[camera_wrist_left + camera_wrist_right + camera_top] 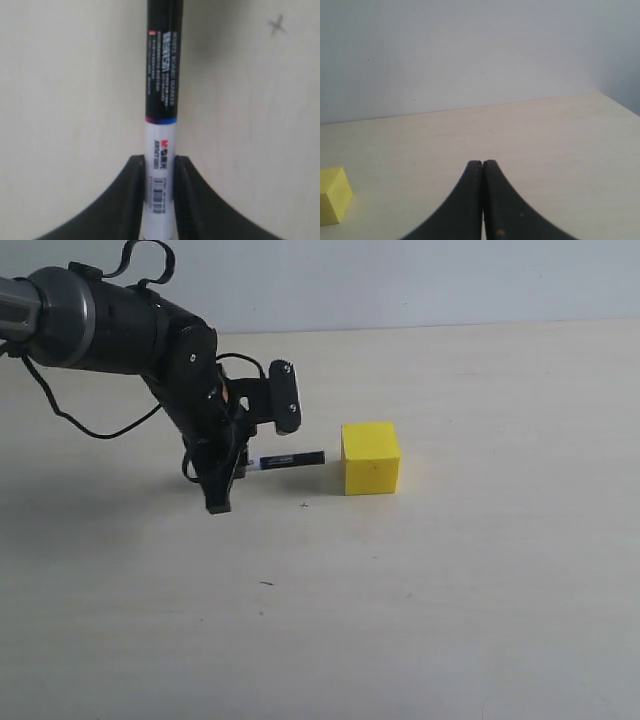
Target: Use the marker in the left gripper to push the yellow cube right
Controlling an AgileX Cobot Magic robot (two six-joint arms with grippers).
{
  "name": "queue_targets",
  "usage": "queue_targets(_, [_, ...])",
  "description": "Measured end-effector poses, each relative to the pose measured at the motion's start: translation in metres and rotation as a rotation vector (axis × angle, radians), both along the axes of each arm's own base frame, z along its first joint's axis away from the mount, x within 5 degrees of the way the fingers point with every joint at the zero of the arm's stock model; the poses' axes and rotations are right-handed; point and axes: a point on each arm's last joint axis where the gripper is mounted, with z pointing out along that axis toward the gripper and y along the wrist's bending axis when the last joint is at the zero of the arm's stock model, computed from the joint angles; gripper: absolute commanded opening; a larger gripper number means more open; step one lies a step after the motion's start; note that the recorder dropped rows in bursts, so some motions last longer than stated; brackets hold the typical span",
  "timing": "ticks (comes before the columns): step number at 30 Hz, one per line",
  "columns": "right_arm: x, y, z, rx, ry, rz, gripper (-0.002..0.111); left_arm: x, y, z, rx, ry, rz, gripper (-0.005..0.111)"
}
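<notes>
The yellow cube rests on the pale table, right of centre; its corner also shows as the yellow cube in the right wrist view. My left gripper is shut on the marker, which lies level and points right, its black tip a short gap from the cube's left face. Close up, the marker runs straight out from between the black fingers, white barrel clamped, black cap ahead. My right gripper is shut with nothing in it, off to the cube's right and outside the exterior view.
The pale wooden table stretches around the cube, with a white wall behind. Black cables hang from the left arm. A small dark mark and an x-shaped mark sit on the tabletop.
</notes>
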Motion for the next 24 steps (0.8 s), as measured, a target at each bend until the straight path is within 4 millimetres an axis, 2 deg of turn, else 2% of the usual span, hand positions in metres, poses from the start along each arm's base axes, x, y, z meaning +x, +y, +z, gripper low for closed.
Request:
queue_targets(4, [0.000,0.000,0.000,0.000,0.000,0.000,0.000,-0.006,0.016,0.003,0.173,0.053,0.019,0.000])
queue_targets(7, [0.000,0.000,0.000,0.000,0.000,0.000,0.000,-0.007,0.026,0.009,0.241,0.067,0.076,0.000])
queue_targets(14, [0.000,0.000,0.000,0.000,0.000,0.000,0.000,-0.002,0.058,0.027,0.231,0.050,0.209,0.000])
queue_targets(19, [0.000,0.000,0.000,0.000,0.000,0.000,0.000,-0.003,0.089,0.024,0.266,0.077,0.264,0.000])
queue_targets(24, [0.000,0.000,0.000,0.000,0.000,0.000,0.000,0.000,0.100,0.021,0.259,0.076,0.287,0.000])
